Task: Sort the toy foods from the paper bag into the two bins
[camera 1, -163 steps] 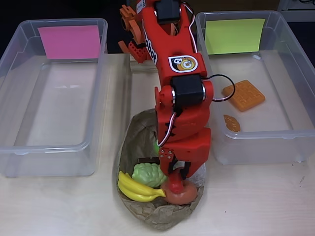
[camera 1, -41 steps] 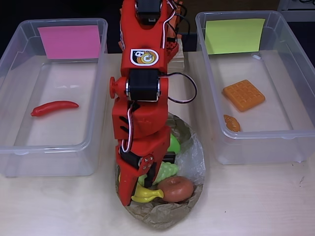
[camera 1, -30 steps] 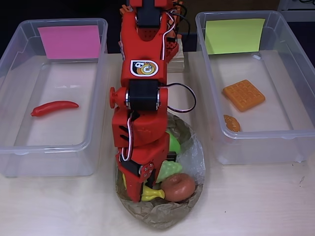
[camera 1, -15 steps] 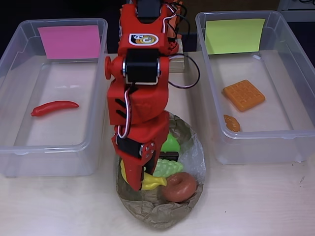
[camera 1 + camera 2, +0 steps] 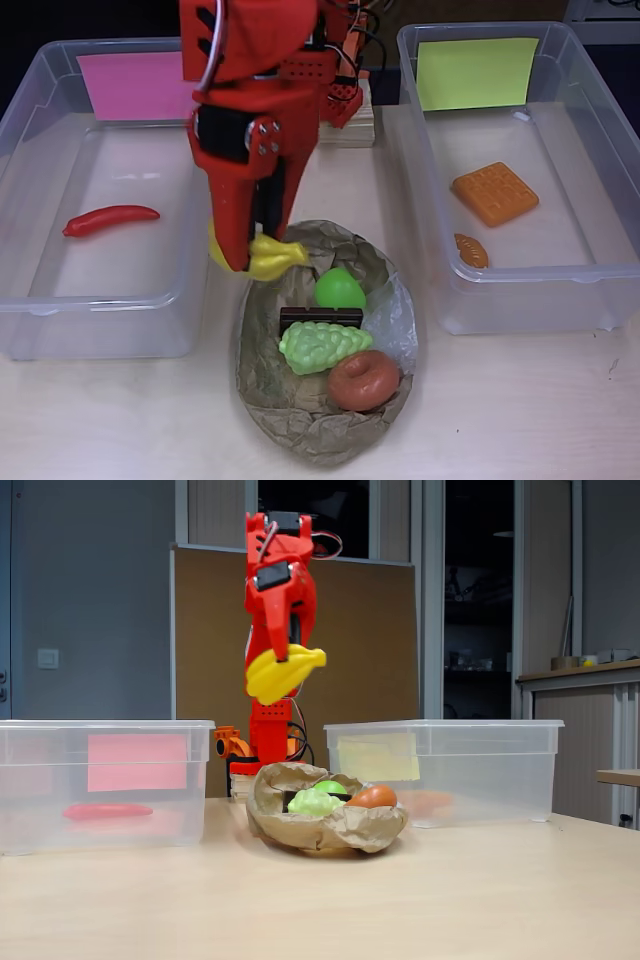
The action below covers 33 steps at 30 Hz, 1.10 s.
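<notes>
gripper [image 5: 282, 670] clamped on yellow bananas [image 5: 283, 672], high above paper bag [image 5: 325, 830] in fixed view — red chili [image 5: 110, 218] plain overhead

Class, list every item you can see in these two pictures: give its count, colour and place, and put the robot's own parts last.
Bins: 2, clear plastic; left with pink sheet, right with yellow-green sheet.
Chili: 1, red, in left bin.
Waffle: 1, orange, in right bin.
Croissant: 1, orange-brown, in right bin.
Bag: 1, brown paper, on table between bins.
Apple: 1, green, in bag.
Chocolate: 1, dark, in bag.
Grapes: 1, pale green, in bag.
Donut: 1, brown, in bag.
Bananas: 1 bunch, yellow, held above bag.
Table: 1, pale wood.
Gripper: 1, red, shut on bananas.
</notes>
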Each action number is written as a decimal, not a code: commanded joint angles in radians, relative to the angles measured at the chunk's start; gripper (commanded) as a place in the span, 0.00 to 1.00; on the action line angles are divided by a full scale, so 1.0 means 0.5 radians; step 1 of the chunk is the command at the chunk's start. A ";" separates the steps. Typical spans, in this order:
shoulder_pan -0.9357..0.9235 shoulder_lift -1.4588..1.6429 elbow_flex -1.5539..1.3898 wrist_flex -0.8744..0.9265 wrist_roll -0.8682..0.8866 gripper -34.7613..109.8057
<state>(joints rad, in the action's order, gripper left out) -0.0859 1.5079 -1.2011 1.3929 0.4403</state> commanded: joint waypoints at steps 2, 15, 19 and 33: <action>-0.178 0.580 -0.500 -0.101 0.055 0.29; -0.920 1.540 -1.420 -0.331 0.270 0.32; -1.126 1.663 -1.574 -0.377 0.337 0.33; -1.384 1.715 -1.899 -0.534 0.457 0.40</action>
<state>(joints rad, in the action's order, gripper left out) -0.7563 2.3409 -2.1307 1.1413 0.6535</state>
